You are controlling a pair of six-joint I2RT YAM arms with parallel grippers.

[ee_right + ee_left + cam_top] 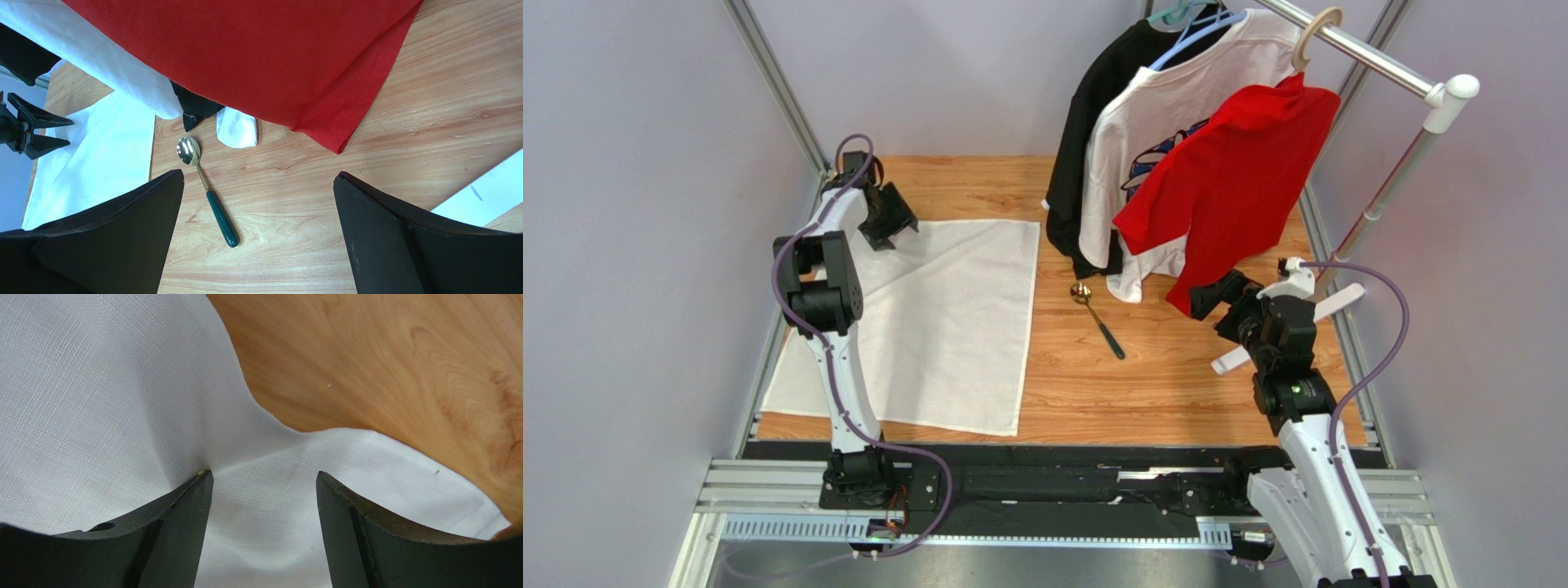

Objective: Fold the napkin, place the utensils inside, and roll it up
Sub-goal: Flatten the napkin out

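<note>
The napkin (934, 331) lies spread flat on the left of the wooden table, a large white cloth. My left gripper (887, 221) is down at its far left corner. In the left wrist view that gripper (264, 474) is open, both fingertips touching the napkin (110, 398), which puckers slightly between them. The spoon (1096, 319), gold bowl and dark handle, lies on bare wood right of the napkin. My right gripper (1225, 298) hovers open to the spoon's right. In the right wrist view the gripper (258, 174) holds nothing, and the spoon (207, 191) lies just ahead of its left finger.
A clothes rail (1382, 61) at the back right carries a black top, a white printed T-shirt (1161, 135) and a red shirt (1228, 184), whose hems hang down to the table just behind the spoon. Grey walls close in both sides.
</note>
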